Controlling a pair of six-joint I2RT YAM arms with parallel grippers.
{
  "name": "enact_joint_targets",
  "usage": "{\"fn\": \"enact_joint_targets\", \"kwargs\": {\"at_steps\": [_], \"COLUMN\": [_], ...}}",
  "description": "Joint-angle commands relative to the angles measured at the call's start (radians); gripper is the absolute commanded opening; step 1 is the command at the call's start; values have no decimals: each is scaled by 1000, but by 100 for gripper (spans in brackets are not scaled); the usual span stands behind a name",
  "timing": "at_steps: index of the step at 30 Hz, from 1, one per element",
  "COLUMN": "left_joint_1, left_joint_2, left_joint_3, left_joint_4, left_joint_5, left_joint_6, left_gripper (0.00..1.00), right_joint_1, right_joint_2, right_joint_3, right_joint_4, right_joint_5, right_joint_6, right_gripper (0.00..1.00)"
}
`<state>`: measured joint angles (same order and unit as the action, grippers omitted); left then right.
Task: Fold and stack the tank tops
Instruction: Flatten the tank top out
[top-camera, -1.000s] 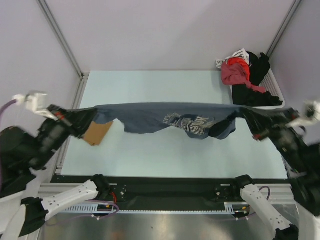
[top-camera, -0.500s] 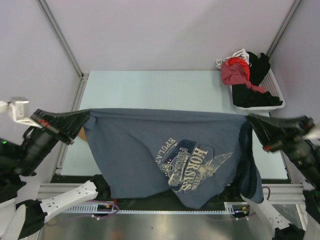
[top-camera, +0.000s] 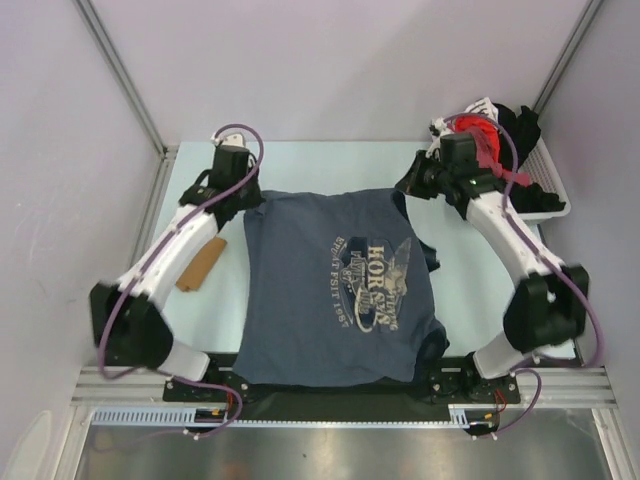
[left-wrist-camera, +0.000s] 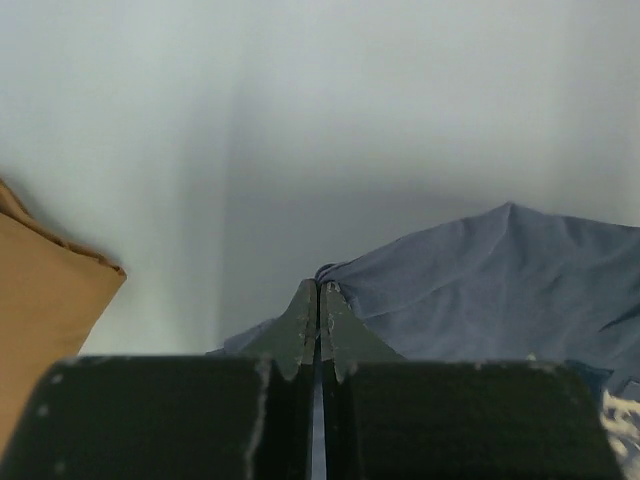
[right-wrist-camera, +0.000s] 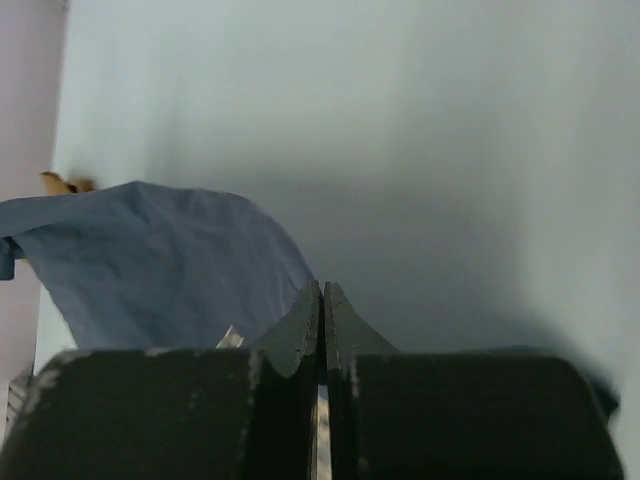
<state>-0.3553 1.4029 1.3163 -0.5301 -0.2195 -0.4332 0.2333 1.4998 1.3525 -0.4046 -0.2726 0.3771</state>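
Top external: arms outstretched, left fingers (left-wrist-camera: 298, 330) and right fingers (right-wrist-camera: 300, 330) closed, apparently pinching the slate-blue top (top-camera: 330, 290).

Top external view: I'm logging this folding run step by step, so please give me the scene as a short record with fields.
blue tank top: held spread out above the table, print up, near hem over the table's front edge
left gripper: shut on the top's far left corner
right gripper: shut on its far right corner
tan tank top: folded, left of the blue one, apart from it
basket: far right, heaped with clothes
fold of blue top: not yet begun
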Motion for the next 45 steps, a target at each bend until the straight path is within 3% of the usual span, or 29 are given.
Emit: {"fn": "enact_joint_targets", "kwargs": {"at_steps": [1,5,12,14,15,16,17,18,20,22,23,25,27,31,35,38,41,45], "left_joint_1": [55,88,193,238,252,266,289,291,283,271,254,231,210,106,52,36,-16,-54], "left_joint_2": [135,387,764,833,873,881,878,854,817,731,697,625,598,460,260,110,13,-148], "left_joint_3": [44,267,733,893,931,949,936,916,840,767,686,620,601,483,148,-56,-188,-337], "left_joint_4": [113,96,-61,-119,-164,-171,-160,-140,-123,-91,-71,-50,-94,-139,-21,42,38,56], "left_joint_5": [106,123,126,123,129,150,192,212,233,224,224,224,207,141,164,183,131,138], "left_joint_6": [-64,-39,-36,-65,-79,-100,-104,-108,-102,-93,-87,-76,-58,-26,-45,-76,-84,-116], "left_gripper": [0,0,0,0,0,6,54,73,94,96,99,100,100,100,99,95,95,97], "right_joint_1": [-34,-58,-94,-92,-89,-81,-78,-77,-81,-84,-83,-78,-62,-45,-48,-48,-42,-34], "right_joint_2": [147,452,749,855,884,910,906,890,777,611,549,449,334,212,151,172,220,284], "right_joint_3": [123,389,747,896,939,992,997,984,803,624,456,329,190,8,-124,-124,-93,-69], "right_joint_4": [156,129,165,167,158,133,68,46,74,122,160,170,129,64,84,63,27,16], "right_joint_5": [-31,-65,-82,-149,-164,-160,-111,-85,-56,-25,27,85,192,354,449,484,500,536], "right_joint_6": [55,59,82,86,83,63,49,34,19,17,11,-13,-41,-78,-93,-104,-99,-80], "right_gripper": [0,0,0,41,56,79,84,86,81,71,68,54,51,53,52,52,75,77]}}
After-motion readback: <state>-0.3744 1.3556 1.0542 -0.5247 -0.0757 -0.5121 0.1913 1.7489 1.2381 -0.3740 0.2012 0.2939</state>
